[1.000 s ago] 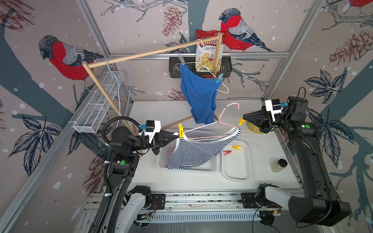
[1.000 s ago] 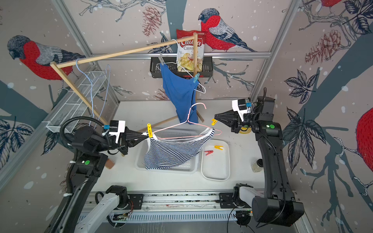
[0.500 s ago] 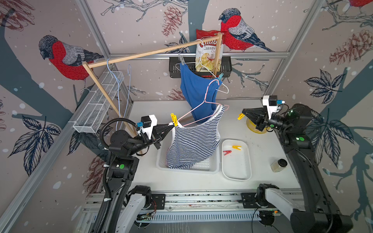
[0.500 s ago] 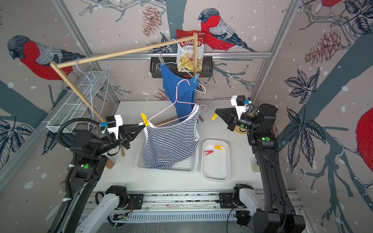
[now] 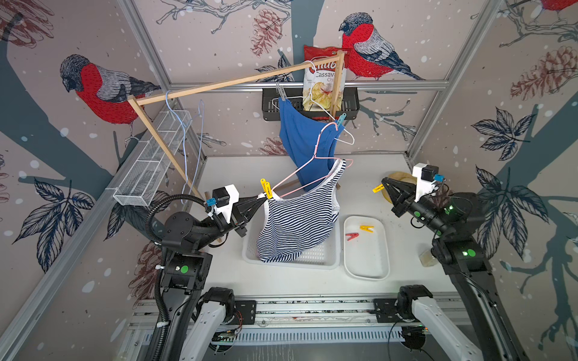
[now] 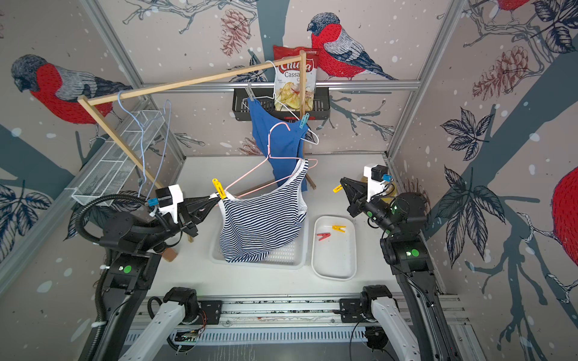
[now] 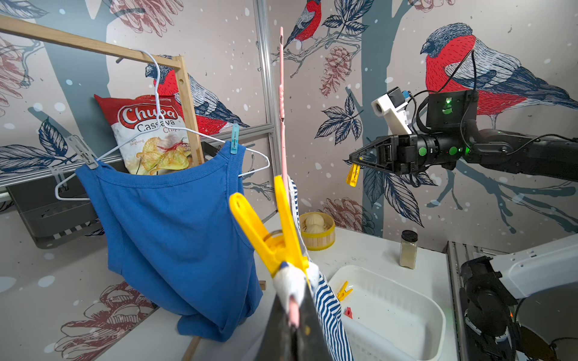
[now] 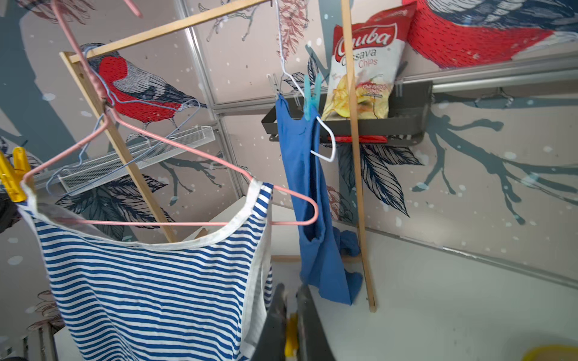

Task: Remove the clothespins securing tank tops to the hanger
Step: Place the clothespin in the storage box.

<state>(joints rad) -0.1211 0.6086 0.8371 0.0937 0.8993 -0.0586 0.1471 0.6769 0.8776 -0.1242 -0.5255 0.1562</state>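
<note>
Centrally in both top views, the left pincer [image 5: 261, 200] is clamped on one end of the pink hanger [image 8: 156, 223], holding it tilted above the white surface [image 5: 231, 170]. The striped tank top [image 5: 297, 225] drapes from that hanger, its hem sagging into the white basket [image 5: 312, 264]. One clipped yellow clothespin [image 5: 266, 188] pins the strap just beside that pincer. At the right of the frame, well apart from the hanger, the right pincer [image 5: 384, 185] is closed on a held yellow clothespin [image 5: 377, 188].

Two tank tops are in sight: the striped one and a blue tank top [image 5: 305, 143], upper centre, on a white hanger [image 7: 268, 163] hooked over the wooden rail [image 5: 219, 86].

Six clothespins can be counted: three yellow, one red, one teal, one grey. The teal clothespin [image 7: 234, 139] and grey clothespin [image 7: 83, 151] grip the blue top's straps. The red clothespin [image 5: 352, 236] and a loose yellow clothespin [image 5: 366, 228] lie close together in the white tray [image 5: 366, 276], right of centre.
</note>
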